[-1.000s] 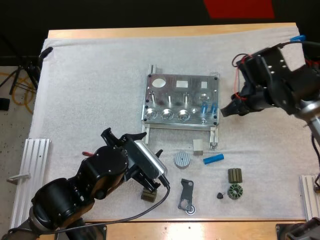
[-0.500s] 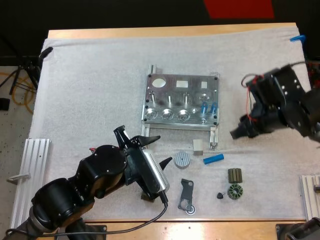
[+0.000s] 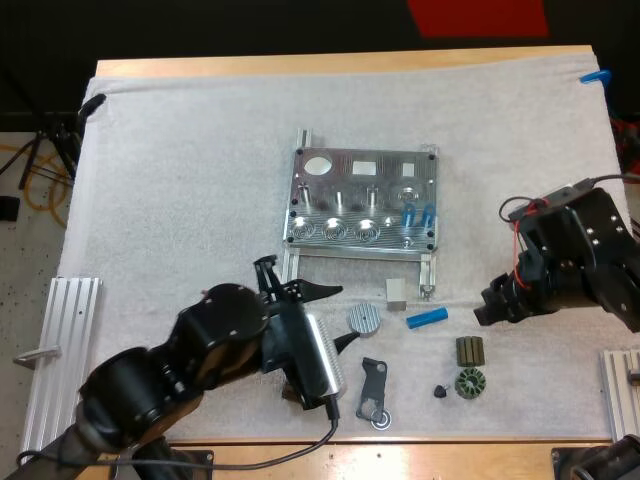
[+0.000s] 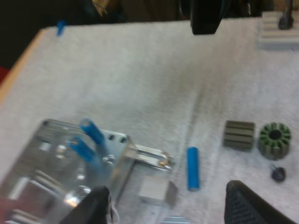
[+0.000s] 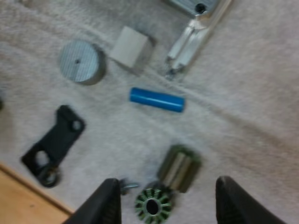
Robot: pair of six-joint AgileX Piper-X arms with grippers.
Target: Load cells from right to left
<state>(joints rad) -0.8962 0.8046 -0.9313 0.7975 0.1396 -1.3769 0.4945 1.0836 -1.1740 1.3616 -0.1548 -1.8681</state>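
Blue cell [image 3: 427, 318] lay loose on the mat [image 3: 180, 180] between my grippers, close ahead of my right gripper [image 3: 489, 306], whose fingers stood apart, empty. My left gripper [image 3: 300, 287], likewise spread and empty, sat just short of the fixture [image 3: 362, 203]; I noted two upright cells [image 3: 417, 213] in it.

mat [image 3: 180, 180] was white cloth, matt, fibrous | fixture [image 3: 362, 203] was bare machined metal, bright, glossy | blue cylinder [image 3: 427, 318] looked smooth, slight sheen | ribbed disc [image 3: 364, 319] was grey metal, grooved | small block [image 3: 396, 291] looked dull grey, matt | bracket [image 3: 374, 378] was black, matt | table [image 3: 340, 63] was pale wood, smooth
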